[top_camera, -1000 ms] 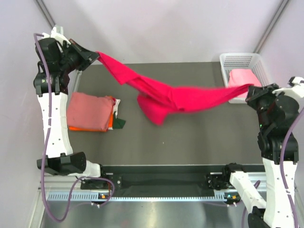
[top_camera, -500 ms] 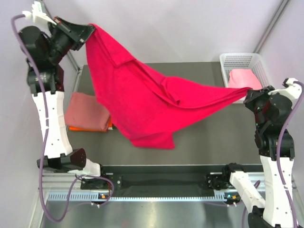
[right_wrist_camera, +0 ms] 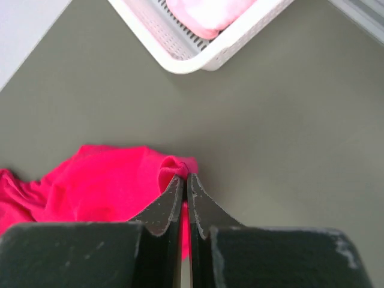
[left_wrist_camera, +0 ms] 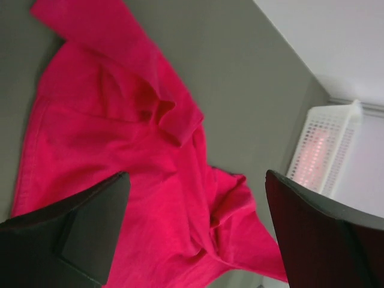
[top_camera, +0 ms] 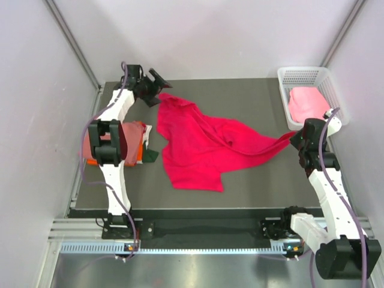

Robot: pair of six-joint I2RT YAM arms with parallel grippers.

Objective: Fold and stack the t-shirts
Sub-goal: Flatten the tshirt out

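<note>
Soft, limp crimson tee (top_camera: 198, 150): best taken at corners. Left tool (top_camera: 159, 90), at 11 o'clock, is spread and empty; right tool (top_camera: 297, 137) pinches its 3 o'clock corner.

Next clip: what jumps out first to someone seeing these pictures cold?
The crimson-pink t-shirt sprawls crumpled across the middle of the table, one corner pinched in the shut right pincer. The left pincer gapes open beside the shirt's far left edge. A light pink tee sits in the white basket at the far right corner.
</note>
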